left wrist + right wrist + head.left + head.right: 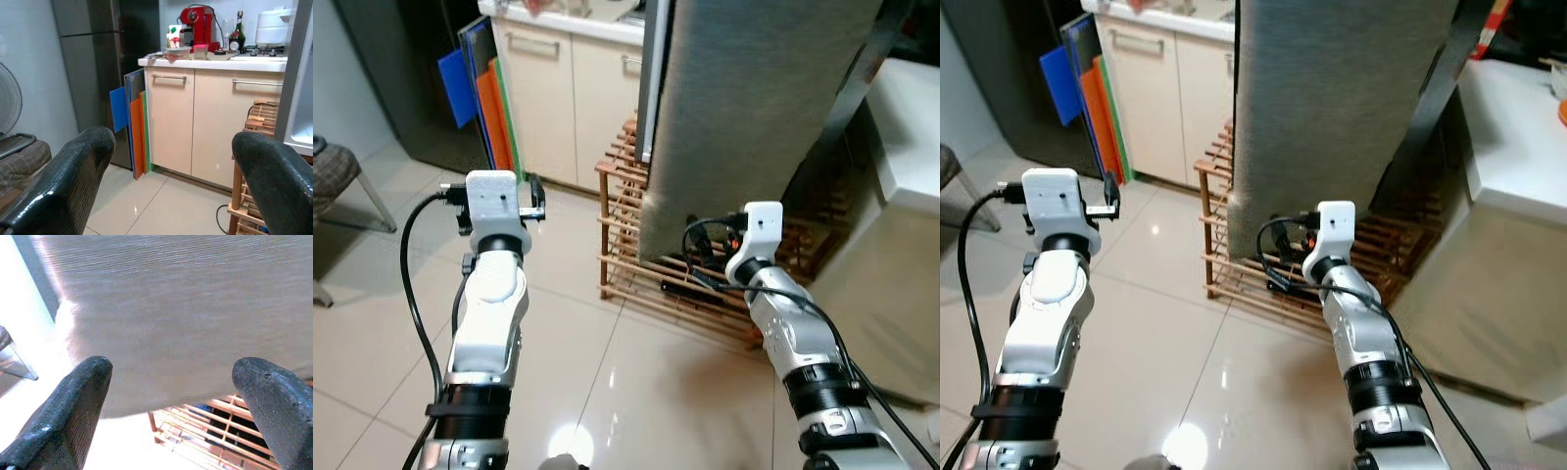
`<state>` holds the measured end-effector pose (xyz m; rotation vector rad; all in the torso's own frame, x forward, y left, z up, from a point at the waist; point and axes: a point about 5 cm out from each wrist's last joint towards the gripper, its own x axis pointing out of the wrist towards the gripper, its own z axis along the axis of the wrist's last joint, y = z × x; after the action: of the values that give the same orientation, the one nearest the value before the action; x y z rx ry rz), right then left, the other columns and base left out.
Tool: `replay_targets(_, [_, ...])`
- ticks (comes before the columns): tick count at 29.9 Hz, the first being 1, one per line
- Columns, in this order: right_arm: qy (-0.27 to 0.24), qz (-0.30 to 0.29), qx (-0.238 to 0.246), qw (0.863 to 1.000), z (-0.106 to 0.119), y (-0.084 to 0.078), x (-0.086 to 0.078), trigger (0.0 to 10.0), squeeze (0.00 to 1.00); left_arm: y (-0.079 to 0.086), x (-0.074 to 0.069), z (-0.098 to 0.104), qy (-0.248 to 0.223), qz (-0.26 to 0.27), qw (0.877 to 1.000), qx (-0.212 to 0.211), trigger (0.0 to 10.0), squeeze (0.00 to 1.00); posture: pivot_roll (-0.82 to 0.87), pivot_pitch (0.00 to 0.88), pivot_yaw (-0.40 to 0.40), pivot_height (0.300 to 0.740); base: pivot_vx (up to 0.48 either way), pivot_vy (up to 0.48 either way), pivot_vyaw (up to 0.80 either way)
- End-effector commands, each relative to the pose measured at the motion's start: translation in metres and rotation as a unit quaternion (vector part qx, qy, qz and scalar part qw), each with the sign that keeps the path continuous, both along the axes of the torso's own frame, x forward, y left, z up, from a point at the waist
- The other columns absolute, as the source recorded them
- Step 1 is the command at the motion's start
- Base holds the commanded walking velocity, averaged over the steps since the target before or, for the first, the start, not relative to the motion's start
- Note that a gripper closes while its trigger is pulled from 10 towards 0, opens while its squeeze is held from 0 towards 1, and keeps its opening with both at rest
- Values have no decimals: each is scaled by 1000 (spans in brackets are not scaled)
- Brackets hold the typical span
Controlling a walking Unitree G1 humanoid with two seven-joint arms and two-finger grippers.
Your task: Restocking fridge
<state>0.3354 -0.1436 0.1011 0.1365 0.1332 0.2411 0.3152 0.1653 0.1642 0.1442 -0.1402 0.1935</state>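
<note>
Both arms raised over a glossy tiled floor [597,362], nothing held in either. Left gripper [171,181] with fingers [73,176] spread wide apart — between them, ahead, cream cabinet doors [195,122] under a white surface [215,61] carrying a red coffee machine [198,27], a dark bottle [238,34] and a white cooker [276,27]. Just beyond the left finger, blue, orange and green boards [134,127] leaning upright against the cabinet side, with a tall dark fridge [93,78] behind them. Right gripper [171,406] likewise with fingers [73,406] well apart, pointed at the grey brushed face of an open fridge door [171,308], close in front of the fingertips; whether touching cannot be told. Below that door, past the right finger, a slatted wooden rack [210,426] standing on the floor beside the cabinets. From the head, door [744,117] hanging above the rack [636,245], its lower edge just ahead of the right wrist.
</note>
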Motion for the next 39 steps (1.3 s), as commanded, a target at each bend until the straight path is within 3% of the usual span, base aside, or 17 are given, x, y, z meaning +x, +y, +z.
replay_targets(1, [-17,-8,-5,1000,8,-6,3,10000,0,-4,1,0,3,-3,1000,5,10000,0,4,0,-33,740,0,0,0])
replay_targets(7, [-22,-13,-8,1000,11,-4,4,10000,0,-15,-1,1,-5,-62,998,15,10000,0,2,0,-28,740,300,0,0])
replay_targets(33, [-26,-4,-24,999,9,4,1,10000,0,-14,7,-7,32,-93,995,-1,10000,0,-3,0,-25,740,466,0,0])
replay_targets(39, [-22,-6,-21,1000,6,3,-1,10000,0,-16,7,-4,23,-101,995,-1,10000,0,-4,0,-24,740,480,0,0])
